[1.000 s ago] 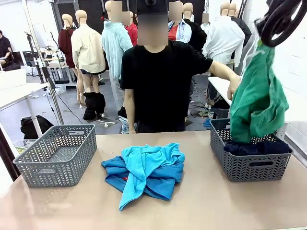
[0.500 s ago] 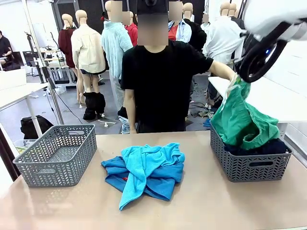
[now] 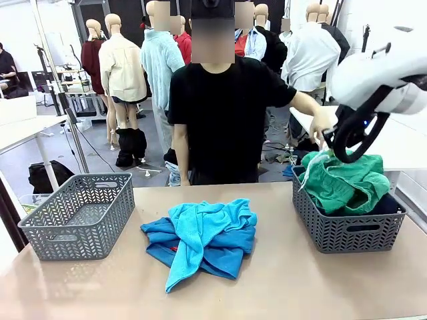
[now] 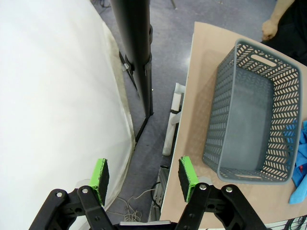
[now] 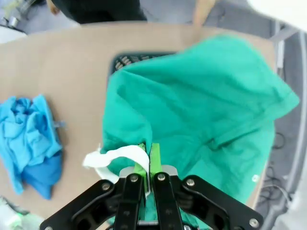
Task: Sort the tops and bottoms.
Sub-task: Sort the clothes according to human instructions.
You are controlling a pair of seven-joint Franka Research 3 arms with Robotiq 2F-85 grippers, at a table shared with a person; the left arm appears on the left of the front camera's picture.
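"Two shirts lay heaped mid-table (image 3: 280, 287), didn't they?"

"Yes. The light turquoise shirt (image 3: 200, 230) was crumpled over the medium blue shirt (image 3: 230, 259). They sat between the two grey baskets and touched neither."

"And the other garments?"

"Both were in the right basket (image 3: 347, 235). The bright green bottoms (image 3: 347, 185) were piled above its rim, on top of the dark navy garment (image 3: 388, 205). Only a strip of the navy showed, at the basket's right side."

"What about the right gripper (image 5: 146, 148)?"

"Its jaws were pressed together on a fold of the green fabric. The white drawstring (image 5: 115, 158) looped just beside the fingers. The person's hand (image 3: 323, 121) was near the basket's far-left corner, but I could not tell whether it touched the cloth."

"The left gripper (image 4: 144, 178)?"

"Its jaws stood apart and held nothing. It was out past the table's edge, above the floor, with the left basket (image 4: 254, 110) off to one side."
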